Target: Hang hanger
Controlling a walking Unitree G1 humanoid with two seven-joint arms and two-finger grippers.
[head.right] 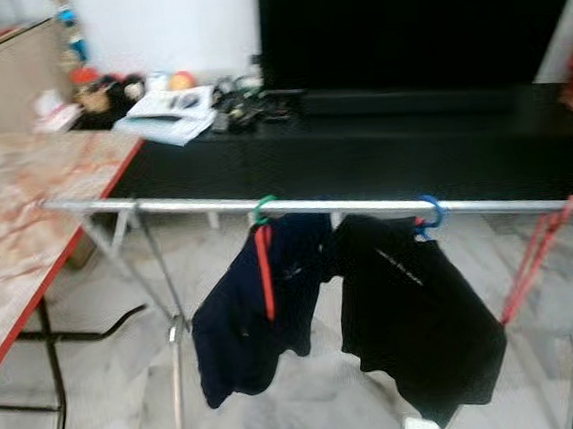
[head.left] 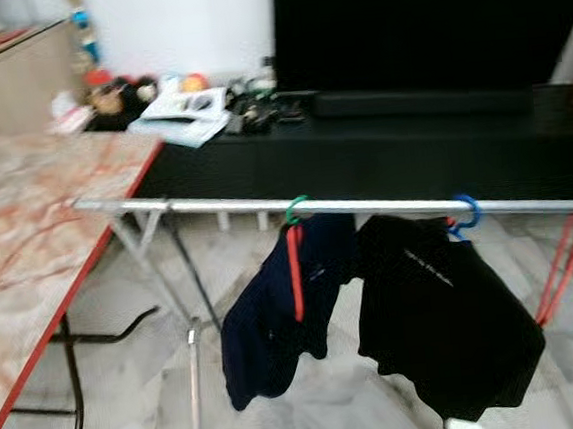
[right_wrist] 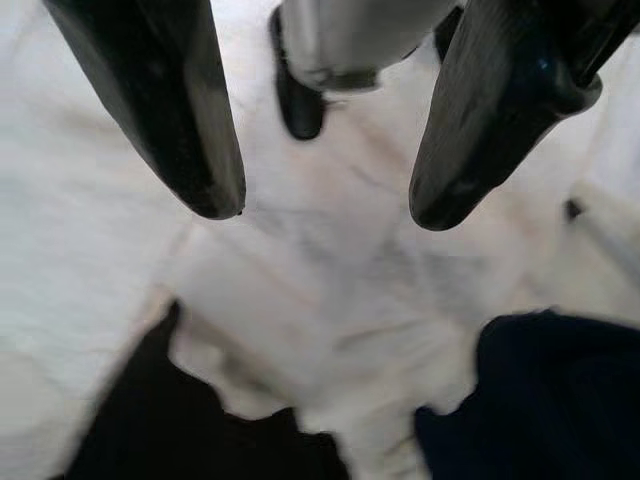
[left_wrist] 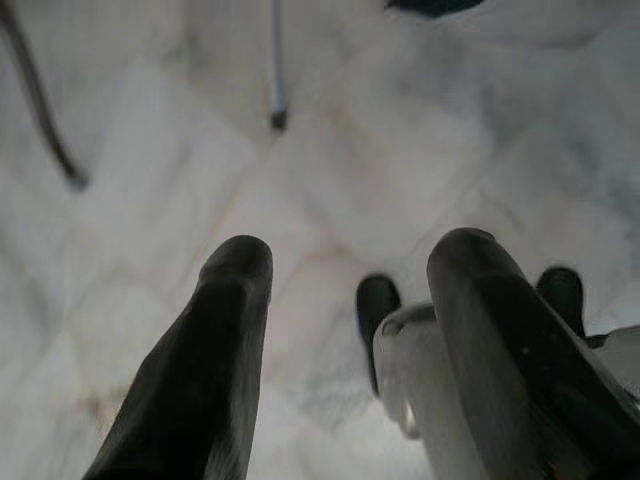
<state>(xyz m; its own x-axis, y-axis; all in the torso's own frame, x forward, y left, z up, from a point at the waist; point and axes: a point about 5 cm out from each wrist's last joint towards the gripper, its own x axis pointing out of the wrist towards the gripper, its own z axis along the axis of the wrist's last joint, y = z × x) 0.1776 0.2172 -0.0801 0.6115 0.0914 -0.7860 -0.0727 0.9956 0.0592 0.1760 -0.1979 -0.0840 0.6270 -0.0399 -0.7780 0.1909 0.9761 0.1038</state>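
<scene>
Hangers [head.left: 294, 236] already hang on the rail [head.left: 216, 206]; left gripper [left_wrist: 345, 300] and right gripper [right_wrist: 320, 190] dangle, fingers spread, holding nothing, so hanging looks done

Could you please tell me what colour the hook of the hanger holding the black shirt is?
The hook is blue, clearest in the left eye view.

Before me the floor [head.left: 332, 391] is pale marble tile with grey veining, glossy under soft, even light. On my left stands a table [head.left: 29, 257] with a reddish marbled top, a red edge and thin black legs. Beyond it a long, low black cabinet [head.left: 382, 156] runs along the white wall [head.left: 180, 28], carrying a large dark television [head.left: 430, 21] and a clutter of papers and small objects [head.left: 182, 108]. A light wooden counter [head.left: 9, 78] sits far left.
</scene>
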